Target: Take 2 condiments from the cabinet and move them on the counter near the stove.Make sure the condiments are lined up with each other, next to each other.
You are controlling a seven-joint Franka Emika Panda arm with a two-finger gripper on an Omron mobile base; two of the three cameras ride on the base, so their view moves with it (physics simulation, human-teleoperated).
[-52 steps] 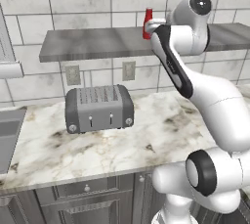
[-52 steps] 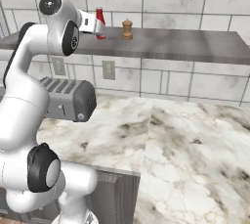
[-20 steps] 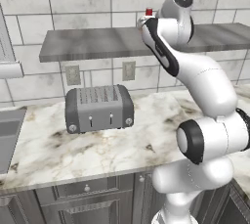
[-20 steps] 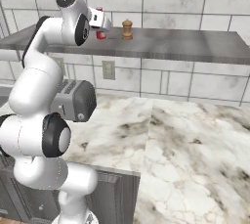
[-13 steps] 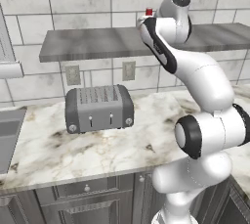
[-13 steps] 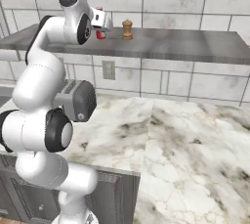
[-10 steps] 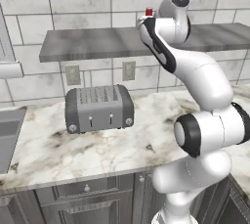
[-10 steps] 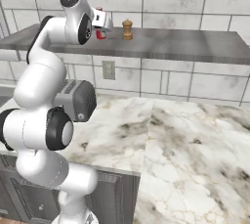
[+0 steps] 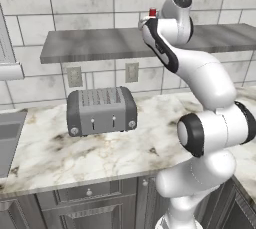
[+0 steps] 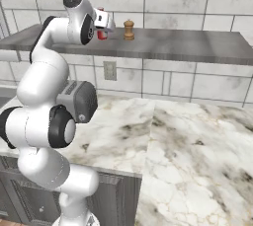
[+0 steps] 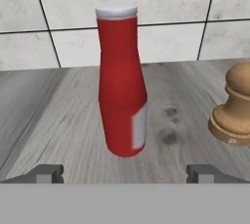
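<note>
Two condiments: slim glossy red bottle (image 11: 122, 86), turned wooden shaker (image 11: 235, 105).

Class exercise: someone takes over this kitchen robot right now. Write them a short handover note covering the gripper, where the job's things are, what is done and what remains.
Gripper: open, level with the shelf, fingertips either side of the red bottle but short of it; nothing held.
Things: red bottle and wooden shaker stand upright side by side on the grey shelf.
Done: hand lined up on the bottle.
Left: grasp the bottle, carry it to the marble counter near the stove, fetch the shaker, line both up side by side.
</note>
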